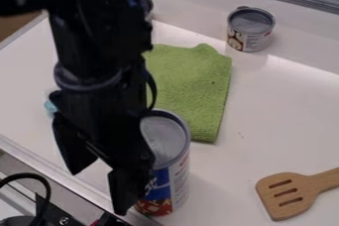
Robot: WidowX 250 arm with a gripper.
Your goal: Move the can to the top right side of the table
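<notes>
The step in hand looks to be getting a grip on the tall can (177,175), which stands upright at the near edge of the white table (265,116), just beside the black gripper (98,190). The jaws are apart, with bare table showing between them, and one overlaps the can's label from this side. To take it well, the gripper wants to lift clear, centre over the rim and come straight down so that both jaws straddle the wall; a sideways nudge could tip something this tall and narrow. The carry to the top right should go high over the green cloth (192,86) and end clear of the short can (250,34) (which already has that corner half to itself). The tall can is a smooth cylinder with a raised metal rim, a dull grey top and a slick-looking blue, red and white label, so a firm, level squeeze seems wise. The cloth is nubbly and soft, with a rumpled upper edge, while the spatula (291,193) is flat pale wood, round-cornered, cut with three slots.
</notes>
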